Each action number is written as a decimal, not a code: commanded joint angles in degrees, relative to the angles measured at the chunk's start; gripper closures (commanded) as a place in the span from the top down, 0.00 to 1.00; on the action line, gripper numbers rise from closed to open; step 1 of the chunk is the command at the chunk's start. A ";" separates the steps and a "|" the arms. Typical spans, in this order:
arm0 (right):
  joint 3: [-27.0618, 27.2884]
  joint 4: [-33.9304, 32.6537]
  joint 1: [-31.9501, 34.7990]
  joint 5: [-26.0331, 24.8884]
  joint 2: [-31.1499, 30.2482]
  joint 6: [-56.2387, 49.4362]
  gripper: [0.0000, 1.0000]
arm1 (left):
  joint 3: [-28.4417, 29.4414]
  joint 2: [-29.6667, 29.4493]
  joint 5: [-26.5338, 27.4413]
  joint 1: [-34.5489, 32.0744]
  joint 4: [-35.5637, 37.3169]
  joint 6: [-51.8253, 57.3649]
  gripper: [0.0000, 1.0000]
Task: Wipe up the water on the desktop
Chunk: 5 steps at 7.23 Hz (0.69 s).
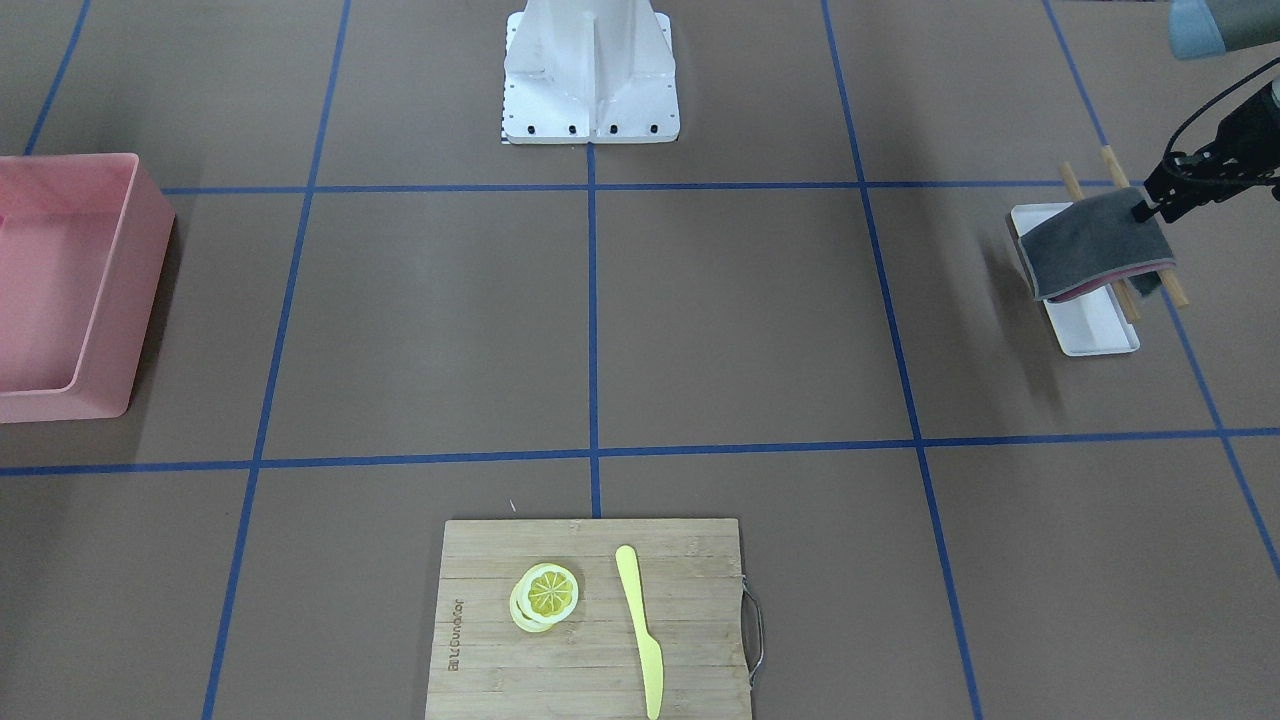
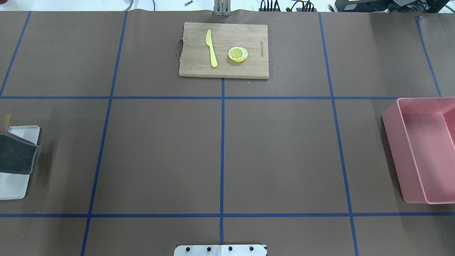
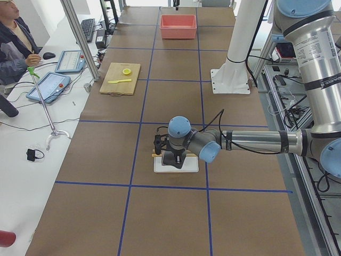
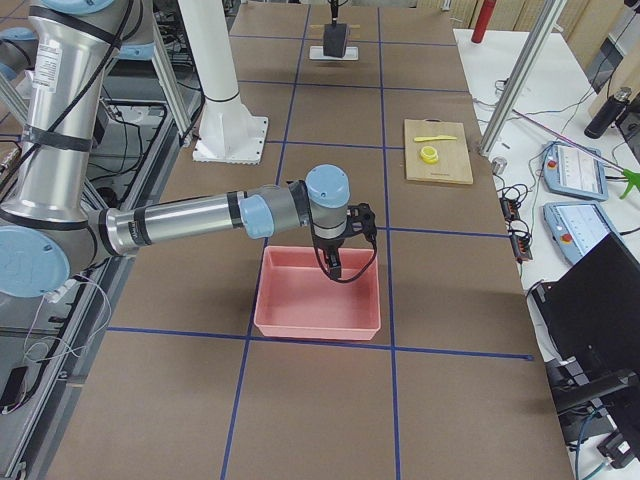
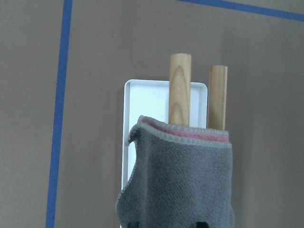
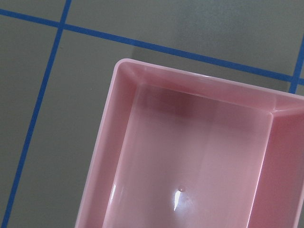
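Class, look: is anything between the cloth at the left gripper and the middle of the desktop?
Nothing visible. Only bare desktop lies between the cloth, at the left gripper, and the middle; the cutting board sits farther off.

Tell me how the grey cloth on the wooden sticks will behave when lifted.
The grey fleecy folded cloth probably flops and unfolds: it already drapes over the two wooden sticks. Likely light and grippy rather than slippery, given its fuzzy pile.
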 commanded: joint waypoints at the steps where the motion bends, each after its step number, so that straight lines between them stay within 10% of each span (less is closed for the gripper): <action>1: -0.07 0.00 0.00 0.03 0.00 0.00 1.00 | 0.05 0.07 -0.35 0.10 0.00 -0.28 0.49; 5: 0.01 0.00 0.00 0.38 -0.09 0.00 1.00 | -0.22 0.16 -0.61 0.10 0.09 -0.28 0.33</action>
